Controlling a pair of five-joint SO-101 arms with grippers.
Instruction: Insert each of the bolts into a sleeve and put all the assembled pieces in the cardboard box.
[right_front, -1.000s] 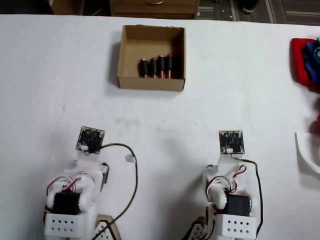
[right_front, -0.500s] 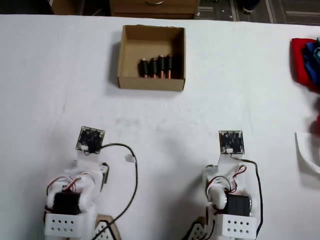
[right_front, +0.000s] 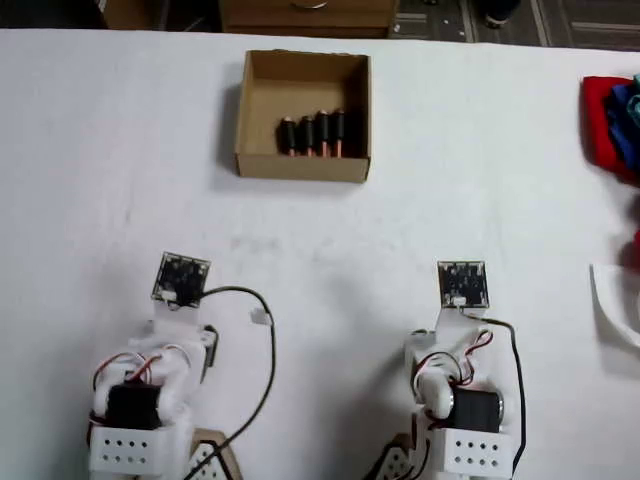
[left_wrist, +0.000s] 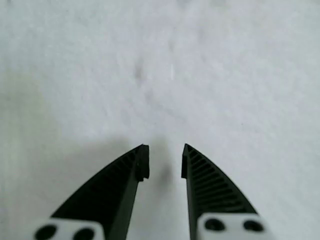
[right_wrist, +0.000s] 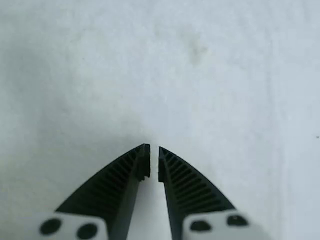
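Assembled pieces (right_front: 313, 135) lie in the cardboard box (right_front: 265, 100); left gripper (left_wrist: 165, 162) slightly parted, right gripper (right_wrist: 154, 164) almost closed, both empty, best parked clear of it.

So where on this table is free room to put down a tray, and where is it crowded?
The widest bare patch of table lies between the cardboard box and the two arms. Left of the box is bare. In the box the left half is free; the assembled pieces fill the right. The right edge is crowded: red cloth, white object.
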